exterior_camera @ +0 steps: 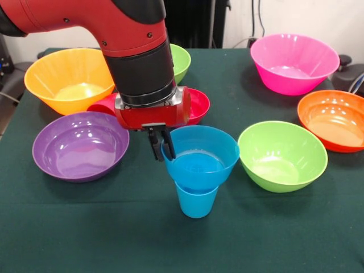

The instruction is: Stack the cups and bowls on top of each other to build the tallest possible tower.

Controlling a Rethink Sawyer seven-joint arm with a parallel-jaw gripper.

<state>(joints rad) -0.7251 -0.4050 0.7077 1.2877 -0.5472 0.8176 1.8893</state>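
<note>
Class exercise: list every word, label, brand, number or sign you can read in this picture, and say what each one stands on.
None: no readable text shows on the arm, the pincer, the bowls, the blue cup or the green tablecloth.

Arm [136,51] blocks most of what sits behind it: far lime green bowl [181,61] shows only a right-hand sliver, small red bowl [196,105] shows only its right half. A red piece [102,106] pokes out left of the arm, too covered to identify. Sky-blue cup [196,202] under the small blue bowl [200,156]: upper part hidden by bowl. Tool [161,143] at that bowl's left rim; one finger partly hidden, closure unclear. Orange bowl [335,119], far right of arm, cut by frame edge.
</note>
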